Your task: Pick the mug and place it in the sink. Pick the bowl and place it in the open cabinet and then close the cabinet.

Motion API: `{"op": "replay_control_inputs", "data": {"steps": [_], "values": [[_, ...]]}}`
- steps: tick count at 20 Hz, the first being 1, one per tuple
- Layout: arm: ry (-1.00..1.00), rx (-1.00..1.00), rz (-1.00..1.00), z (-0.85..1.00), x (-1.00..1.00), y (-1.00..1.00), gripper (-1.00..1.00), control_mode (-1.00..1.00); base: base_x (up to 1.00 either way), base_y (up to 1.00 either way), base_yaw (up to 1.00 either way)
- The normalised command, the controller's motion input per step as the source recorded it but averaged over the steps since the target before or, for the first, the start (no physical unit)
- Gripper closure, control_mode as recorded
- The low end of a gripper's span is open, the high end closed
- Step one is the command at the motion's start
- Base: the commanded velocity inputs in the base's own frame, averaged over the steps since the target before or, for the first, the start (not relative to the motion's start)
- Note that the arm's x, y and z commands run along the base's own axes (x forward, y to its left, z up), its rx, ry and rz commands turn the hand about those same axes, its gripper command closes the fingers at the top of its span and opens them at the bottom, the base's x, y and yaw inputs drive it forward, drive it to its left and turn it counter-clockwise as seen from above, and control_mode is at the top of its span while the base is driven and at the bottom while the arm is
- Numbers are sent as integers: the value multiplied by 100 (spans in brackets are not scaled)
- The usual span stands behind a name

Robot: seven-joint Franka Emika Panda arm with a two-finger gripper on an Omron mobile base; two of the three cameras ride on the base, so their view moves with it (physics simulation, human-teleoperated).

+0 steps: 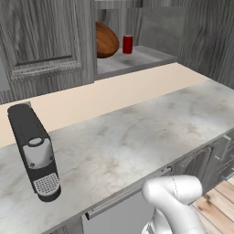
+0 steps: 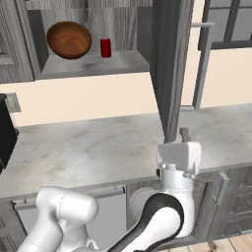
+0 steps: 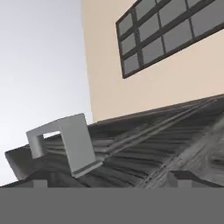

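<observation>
Bowl (image 2: pixel 69 40) is sitting on the cabinet (image 2: pixel 170 64) shelf, left of a red can (image 2: pixel 105 47). I am seeing my tool (image 2: pixel 184 134) standing released by the open door's edge.

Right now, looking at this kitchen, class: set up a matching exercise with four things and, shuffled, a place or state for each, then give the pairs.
Things:
1. bowl
2. red can
3. coffee machine
4. cabinet door

Places or states:
A. on the counter
B. swung open
C. tilted on edge on the shelf
D. upright on the shelf, beside the bowl

Pairs: 1-C, 2-D, 3-A, 4-B
</observation>
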Motion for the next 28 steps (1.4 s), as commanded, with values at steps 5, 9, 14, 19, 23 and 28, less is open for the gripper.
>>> {"op": "replay_control_inputs", "data": {"steps": [5, 9, 14, 19, 23, 28], "values": [[-48, -27, 0, 2, -4, 50, -100, -100, 0, 0, 0], [-30, -27, 0, 3, 26, 53, -100, -100, 0, 0, 0], [-2, -25, 0, 8, 88, 74, -100, -100, 0, 0, 0], [33, -31, 0, 45, 96, 95, -100, -100, 0, 0, 0], [65, -50, 0, 79, 86, 100, -100, -100, 0, 0, 0], [63, -61, 0, 69, 63, 100, -100, -100, 0, 0, 0]]}}
